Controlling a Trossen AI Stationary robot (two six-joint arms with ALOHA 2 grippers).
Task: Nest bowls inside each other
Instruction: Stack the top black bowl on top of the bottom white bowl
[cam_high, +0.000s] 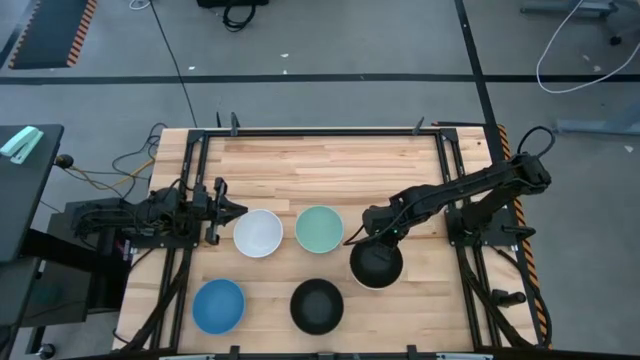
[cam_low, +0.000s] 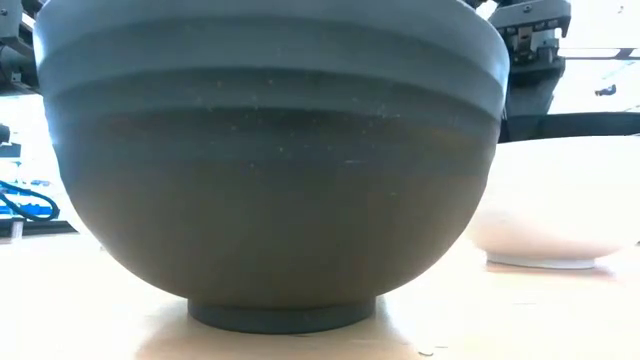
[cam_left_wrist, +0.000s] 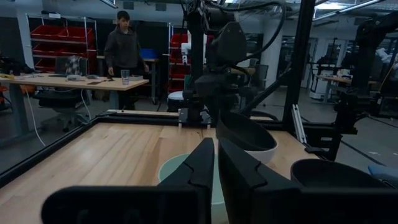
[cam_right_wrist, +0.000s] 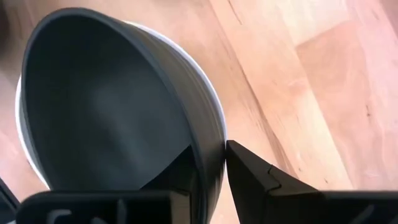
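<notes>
A black bowl (cam_high: 376, 262) sits tilted inside a white bowl (cam_high: 378, 286), whose rim shows beneath it. My right gripper (cam_high: 368, 234) is part open at the rim of this black bowl (cam_right_wrist: 112, 106). A white bowl (cam_high: 258, 232), a mint green bowl (cam_high: 320, 228), a blue bowl (cam_high: 219, 305) and a second black bowl (cam_high: 317, 305) stand upright on their bases on the table. The second black bowl (cam_low: 270, 170) fills the low view. My left gripper (cam_high: 224, 210) waits, shut, just left of the lone white bowl. My right gripper (cam_right_wrist: 214, 155) straddles the black bowl's rim (cam_right_wrist: 208, 134) on its far side. One finger is inside the bowl and the other finger (cam_right_wrist: 249, 165) is outside. The fingers point almost straight down. The bowl tilts, its lower part inside the white bowl (cam_right_wrist: 212, 102).
Black frame rails run along the table's left, right and far edges (cam_high: 320, 132). Bare wood (cam_high: 330, 170) lies beyond the bowls toward the far edge. A person (cam_left_wrist: 124, 46) stands at a desk in the room behind the table.
</notes>
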